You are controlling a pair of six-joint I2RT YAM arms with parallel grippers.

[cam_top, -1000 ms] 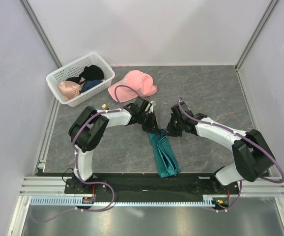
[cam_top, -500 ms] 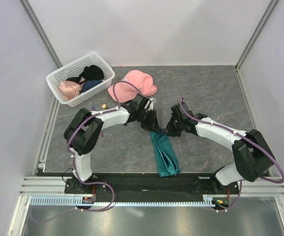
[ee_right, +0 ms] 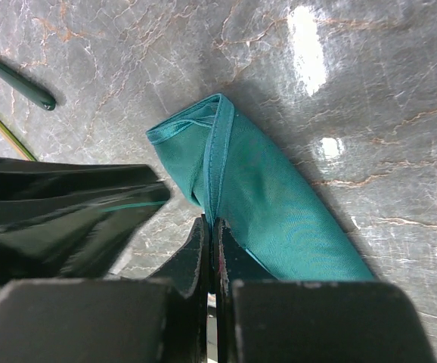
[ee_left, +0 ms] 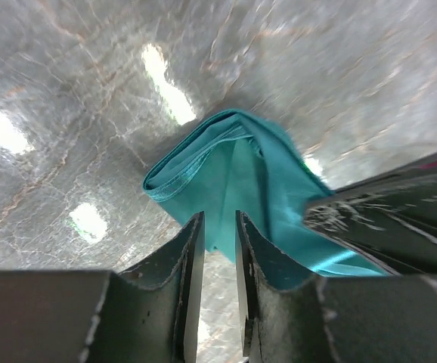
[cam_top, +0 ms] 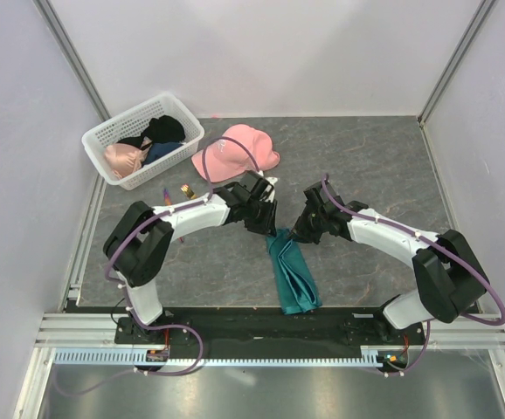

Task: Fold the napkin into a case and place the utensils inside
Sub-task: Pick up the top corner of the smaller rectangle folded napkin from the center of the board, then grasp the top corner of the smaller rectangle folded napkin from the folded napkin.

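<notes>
The napkin [cam_top: 292,275] is laid on the tabletop [cam_top: 366,157] as a long, narrow folded strip, running from near the arm bases toward the middle.
Its far end is found between the two sets of jaws. The left jaws are held just over this end with only a narrow gap, and nothing is caught in it; cloth and tabletop are seen through the gap. The right jaws are pressed together and touch the folded edge of the same end; whether a layer is pinched cannot be told. The fork [cam_top: 185,189] and the thin purple-and-orange piece [cam_top: 163,190] are seen on the tabletop beyond the left arm, apart from the napkin. Farther back, a pink cap [cam_top: 239,148] and a white basket [cam_top: 104,131] filled with clothes are placed.
</notes>
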